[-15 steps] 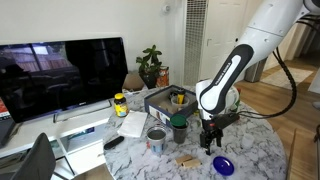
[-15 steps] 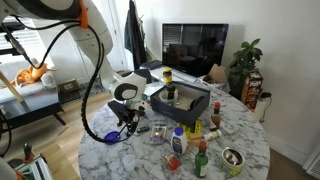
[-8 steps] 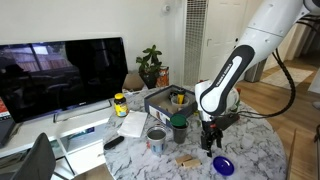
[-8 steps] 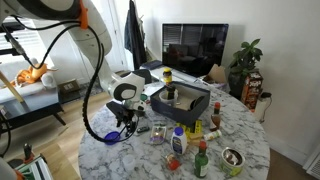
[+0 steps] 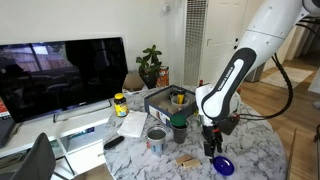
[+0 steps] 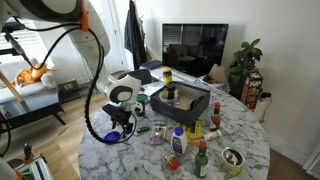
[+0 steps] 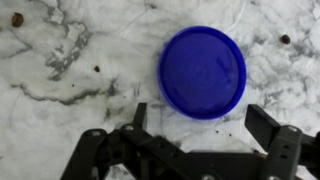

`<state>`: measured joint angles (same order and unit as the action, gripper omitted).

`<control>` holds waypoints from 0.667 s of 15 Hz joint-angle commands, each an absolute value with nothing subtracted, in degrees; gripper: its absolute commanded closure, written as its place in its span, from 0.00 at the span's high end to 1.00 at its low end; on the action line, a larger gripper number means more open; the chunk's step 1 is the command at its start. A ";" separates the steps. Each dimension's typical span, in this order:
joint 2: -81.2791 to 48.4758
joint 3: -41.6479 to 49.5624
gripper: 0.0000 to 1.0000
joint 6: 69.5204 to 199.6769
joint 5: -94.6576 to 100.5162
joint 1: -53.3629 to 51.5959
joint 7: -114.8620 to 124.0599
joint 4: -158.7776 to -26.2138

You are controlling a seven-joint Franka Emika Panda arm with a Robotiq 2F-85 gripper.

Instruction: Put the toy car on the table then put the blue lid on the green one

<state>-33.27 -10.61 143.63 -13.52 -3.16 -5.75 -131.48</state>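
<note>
End effector above the blue lid, fingers spread wide and holding nothing.
Wrist view puts the blue lid (image 7: 203, 70) right in the middle: round, shallow, deep blue with a soft sheen, lying flat on the white-and-grey marbled counter (image 7: 70, 60). The end effector (image 7: 200, 120) hangs over its near edge, one dark finger out to each side. In an exterior view, the green one (image 5: 179, 127), dark and cup-like, stands apart from it, further in on the counter.
</note>
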 commanded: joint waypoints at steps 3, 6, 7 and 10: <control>-33.55 -12.26 0.98 150.27 -13.31 -1.55 -10.60 -135.63; -33.57 -13.16 0.89 152.41 -13.56 -0.46 -12.34 -136.64; -33.32 -13.74 0.94 153.18 -13.83 0.24 -13.20 -137.19; -33.00 -14.95 1.00 154.02 -13.69 2.04 -15.34 -138.31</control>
<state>-33.18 -12.99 151.67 -13.41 -0.44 -12.51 -135.99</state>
